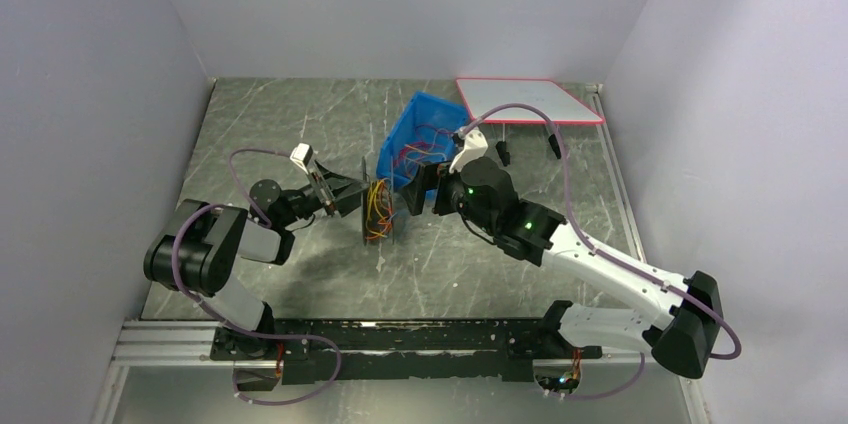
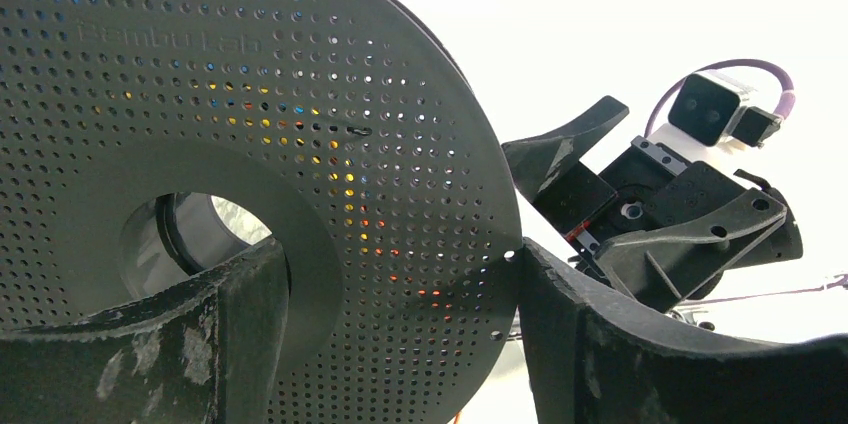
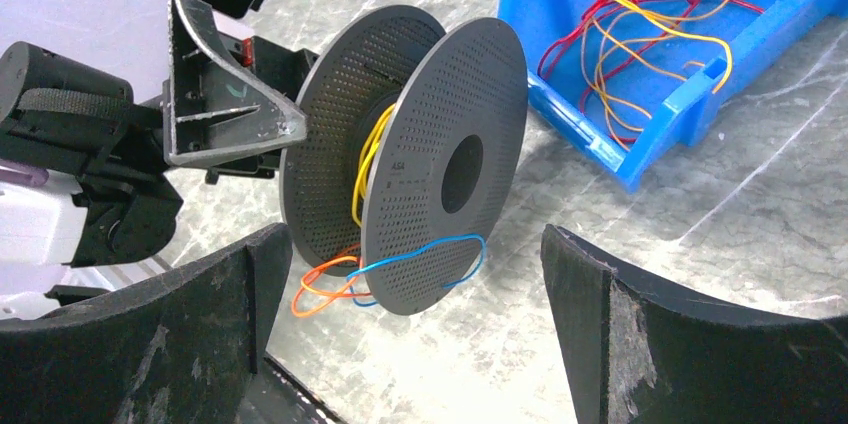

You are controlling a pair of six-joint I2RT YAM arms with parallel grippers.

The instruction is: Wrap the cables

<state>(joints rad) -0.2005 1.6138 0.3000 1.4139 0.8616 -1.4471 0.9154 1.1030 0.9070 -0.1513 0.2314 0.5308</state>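
Note:
The dark grey perforated spool (image 1: 378,212) stands on edge in mid-table, and my left gripper (image 1: 352,196) is shut on its left flange (image 2: 300,144), one finger at the hub hole and one at the rim. Yellow cable (image 3: 368,159) is wound on the core; an orange loop (image 3: 320,289) and a blue cable (image 3: 430,254) hang off the bottom. My right gripper (image 1: 420,189) faces the spool (image 3: 445,169) from the right, open, with nothing between its fingers. More red, orange and yellow cables (image 3: 650,24) lie loose in the blue bin (image 3: 600,134).
The blue bin (image 1: 430,106) sits tipped just behind the spool. A white board with a red edge (image 1: 525,99) lies at the back right, with two small dark pieces (image 1: 503,154) next to it. Grey walls close in on three sides.

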